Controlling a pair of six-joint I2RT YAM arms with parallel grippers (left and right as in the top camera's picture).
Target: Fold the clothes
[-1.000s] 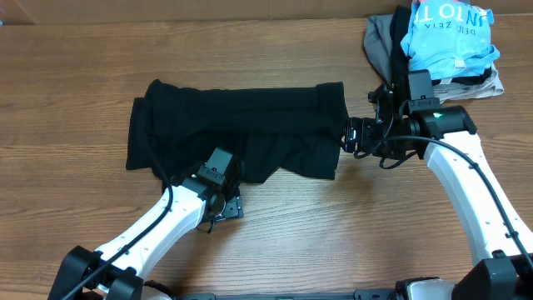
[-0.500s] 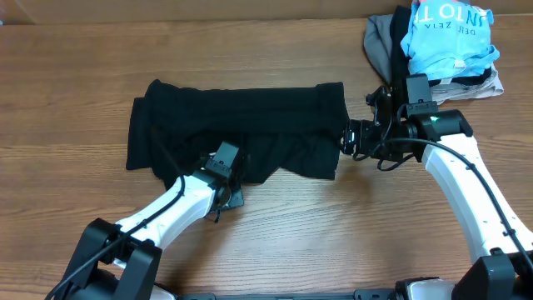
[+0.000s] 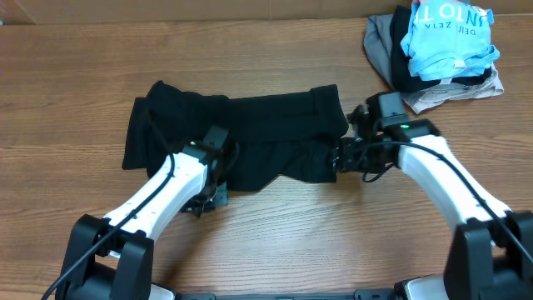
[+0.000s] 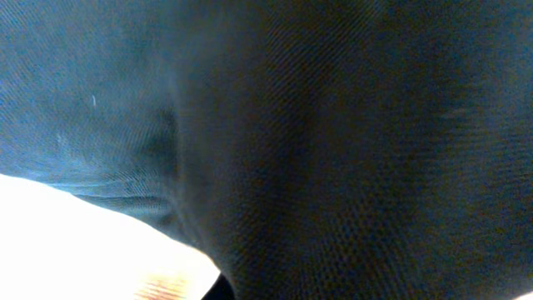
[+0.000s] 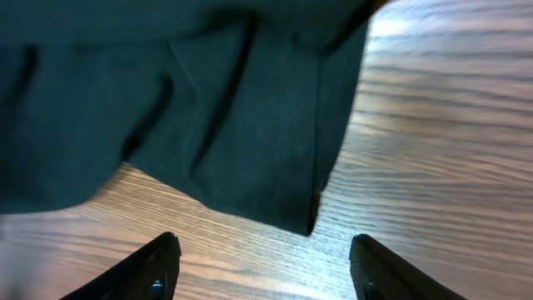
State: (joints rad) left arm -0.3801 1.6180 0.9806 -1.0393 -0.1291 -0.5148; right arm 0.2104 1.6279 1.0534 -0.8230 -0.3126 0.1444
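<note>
The black T-shirt (image 3: 250, 125) lies bunched in a wide band on the wooden table, left of centre. No logo or neck tag shows. My left gripper (image 3: 215, 167) is at the shirt's front edge. The left wrist view is filled with black fabric (image 4: 333, 133), and its fingers are hidden. My right gripper (image 3: 337, 158) is at the shirt's front right corner. In the right wrist view it is open (image 5: 266, 267) and empty, low over the wood. The shirt's corner (image 5: 250, 150) lies just ahead, between the fingertips.
A pile of other clothes sits at the back right: a light blue shirt with white lettering (image 3: 450, 33) on top of grey (image 3: 381, 46) and beige (image 3: 466, 83) garments. Bare wooden table (image 3: 333, 242) lies in front of the shirt.
My left gripper closed at the shirt's front edge. My right gripper moved left and toward the front, to the shirt's front right corner.
</note>
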